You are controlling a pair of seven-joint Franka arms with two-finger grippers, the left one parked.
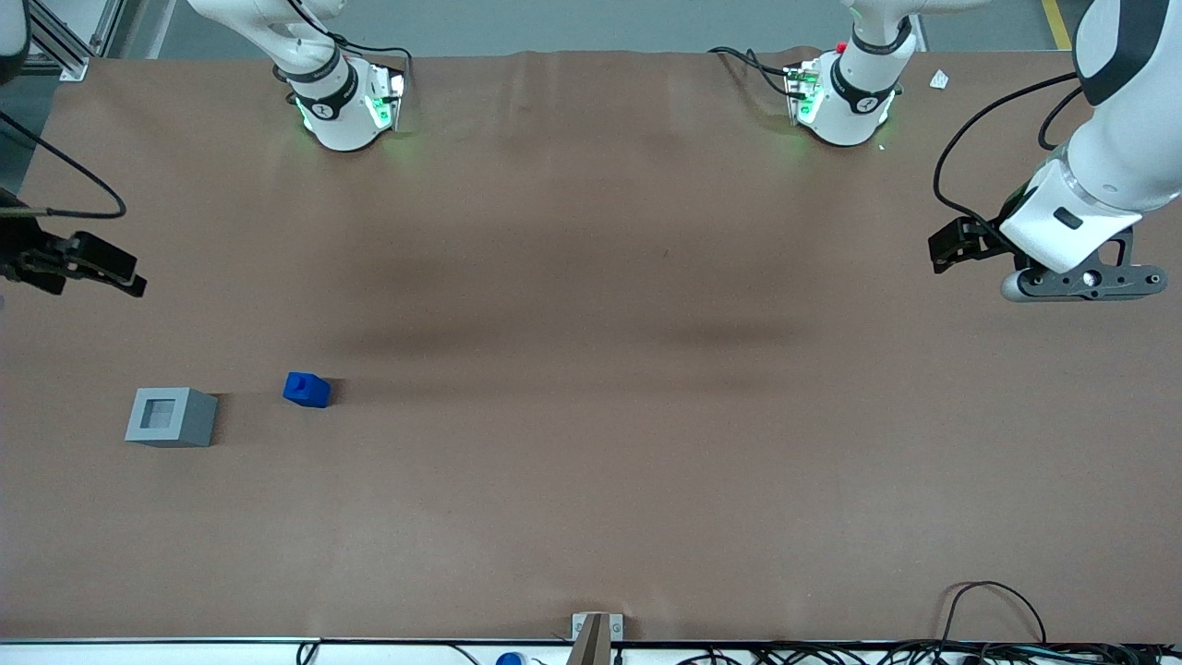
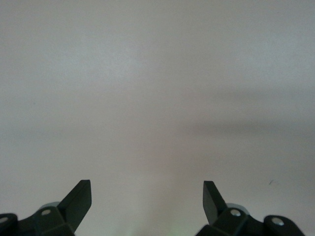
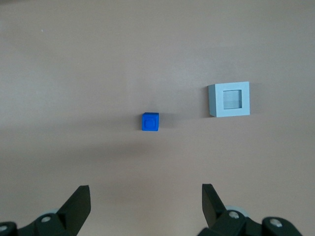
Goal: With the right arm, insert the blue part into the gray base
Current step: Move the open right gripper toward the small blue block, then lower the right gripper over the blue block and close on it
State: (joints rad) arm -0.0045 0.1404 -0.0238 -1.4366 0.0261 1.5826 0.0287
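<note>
Front view first: the small bright blue plastic block (image 1: 307, 390) sits on the brown paper-covered table (image 1: 591, 517), toward the working arm's end and somewhat nearer the front-camera edge than the middle. Beside it, closer still to that end edge, stands the light gray boxy base (image 1: 171, 417), its square darker recess facing up and bare. The two are near but apart. The right arm's black two-finger gripper (image 1: 97, 268) hangs at the table's very end edge, farther from the front camera than both blocks, holding nothing.

The left wrist view shows only bare table surface and that arm's own fingertips.

Over to the right wrist view: the gripper (image 3: 145, 204) has its fingers (image 3: 78, 204) spread wide with nothing between them, well above the table. The blue part (image 3: 150, 122) lies ahead of the gap, stepped face showing, and the gray base (image 3: 230, 99) lies just off to one side of it.

So this reads as the opening step, the approach, with the pick not yet made. The next move calls for lining up over the blue part, descending with the fingers straddling it, and closing squarely so it stays straight for the recess.

No brands, labels or readable writing show on either block or on the table.
</note>
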